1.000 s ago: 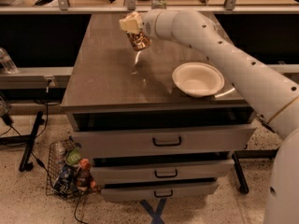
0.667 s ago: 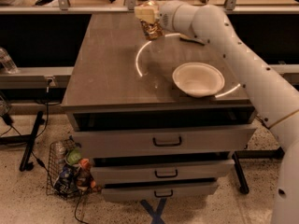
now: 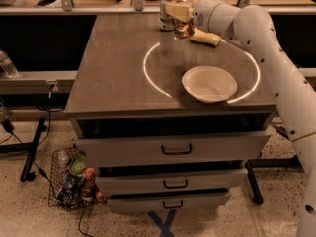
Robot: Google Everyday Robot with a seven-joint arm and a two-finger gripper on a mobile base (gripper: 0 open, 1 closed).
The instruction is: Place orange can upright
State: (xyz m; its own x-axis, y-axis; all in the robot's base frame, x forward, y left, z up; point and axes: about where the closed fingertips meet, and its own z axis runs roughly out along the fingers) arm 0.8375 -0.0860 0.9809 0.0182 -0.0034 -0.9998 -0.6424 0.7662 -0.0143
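Note:
My gripper (image 3: 178, 15) is at the far back of the grey table (image 3: 113, 68), near its back edge. It is shut on the orange can (image 3: 183, 28), a shiny orange-brown can that hangs below the fingers; I cannot tell whether it touches the tabletop. A white-and-green can (image 3: 165, 15) stands upright just left of the gripper, partly hidden by it. My white arm (image 3: 266, 48) reaches in from the right.
A white bowl (image 3: 210, 83) sits at the front right of the table. A pale yellow object (image 3: 205, 37) lies right of the gripper. Drawers (image 3: 175, 149) are below the tabletop. A wire basket (image 3: 71, 179) of items stands on the floor at the left.
My gripper has carried the orange can to the right near the back of the table, beside the other can.

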